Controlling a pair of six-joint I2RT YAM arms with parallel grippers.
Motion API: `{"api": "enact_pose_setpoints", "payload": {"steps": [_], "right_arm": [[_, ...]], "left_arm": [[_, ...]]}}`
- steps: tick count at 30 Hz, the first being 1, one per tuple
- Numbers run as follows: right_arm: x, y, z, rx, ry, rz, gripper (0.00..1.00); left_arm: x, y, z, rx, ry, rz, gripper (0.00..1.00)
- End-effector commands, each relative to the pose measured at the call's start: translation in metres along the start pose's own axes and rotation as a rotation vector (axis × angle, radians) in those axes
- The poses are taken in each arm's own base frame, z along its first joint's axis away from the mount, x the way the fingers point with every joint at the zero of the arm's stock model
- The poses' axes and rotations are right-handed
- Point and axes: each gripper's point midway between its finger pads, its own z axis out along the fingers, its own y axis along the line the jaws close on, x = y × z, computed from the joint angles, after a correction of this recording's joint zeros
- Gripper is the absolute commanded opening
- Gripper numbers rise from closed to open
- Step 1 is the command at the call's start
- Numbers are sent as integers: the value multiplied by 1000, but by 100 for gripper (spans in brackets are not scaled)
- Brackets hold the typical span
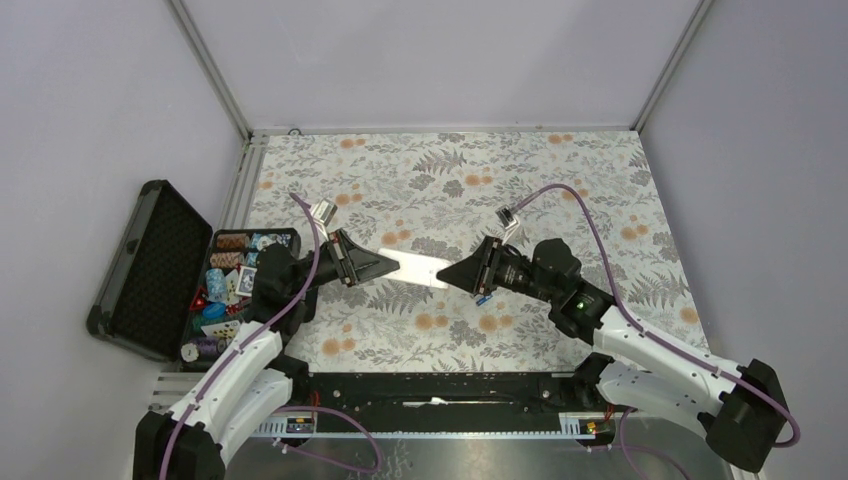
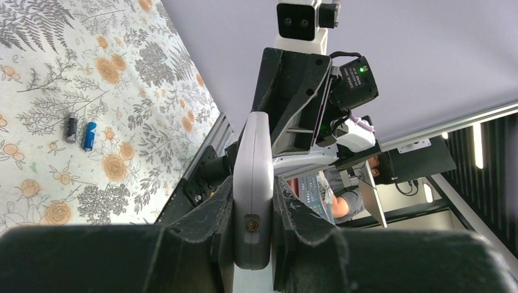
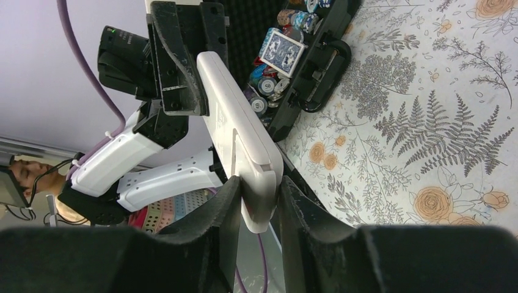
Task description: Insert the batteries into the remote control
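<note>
The white remote control [image 1: 418, 266] hangs above the flowered mat, end to end between both arms. My left gripper [image 1: 393, 265] is shut on its left end; in the left wrist view the remote control [image 2: 253, 152] stands edge-on between the two black pads of the left gripper [image 2: 253, 186]. My right gripper [image 1: 447, 274] is closing on the other end, and in the right wrist view both pads of the right gripper [image 3: 259, 183] stand on either side of the remote control [image 3: 235, 122]. The batteries lie side by side on the mat, a dark cell [image 2: 71, 127] and a blue cell [image 2: 89, 135].
An open black case [image 1: 150, 265] stands at the mat's left edge, its tray [image 1: 290, 237] full of poker chips and cards; the case [image 3: 317, 67] also shows behind the remote. A black metal rail [image 1: 440, 395] runs along the near edge between the arm bases.
</note>
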Motion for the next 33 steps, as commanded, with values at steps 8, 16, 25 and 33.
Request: {"api": "enact_pose_setpoints", "payload": {"steps": [8, 16, 25, 33], "right_arm": [[-16, 17, -18, -58, -108, -55, 5], [-17, 16, -22, -50, -118, -67, 0], [-24, 12, -22, 0, -131, -118, 0], [-35, -12, -24, 186, -116, -232, 0]], "left_arm": [[-20, 1, -5, 15, -94, 7, 0], [-23, -2, -5, 21, -96, 12, 0], [-23, 6, -8, -15, -102, 20, 0], [-27, 20, -13, -123, -113, 71, 0]]}}
